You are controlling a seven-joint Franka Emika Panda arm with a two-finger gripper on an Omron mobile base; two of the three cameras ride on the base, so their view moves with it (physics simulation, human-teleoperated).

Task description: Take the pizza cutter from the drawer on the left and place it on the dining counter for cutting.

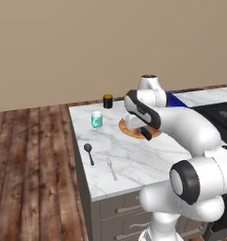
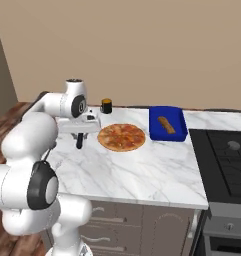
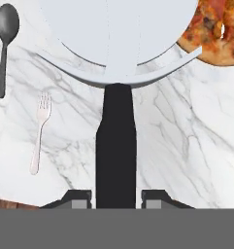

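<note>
**Above the dining counter: cutter in the grip**

Above the dining counter, the gripper clamps the pizza cutter by its black handle, wheel pointing away, seemingly clear of the marble. Beside the cutter lies the fork, then the spoon; beyond its wheel sits the pizza.

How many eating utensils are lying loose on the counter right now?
2: a dark spoon near the counter's left edge, and a silver fork just right of it, nearer the front. The arm may hide others.

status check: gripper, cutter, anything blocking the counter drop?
Gripper shut on pizza cutter, above dining counter. Pizza beside it, fork and spoon off to the side.
</note>
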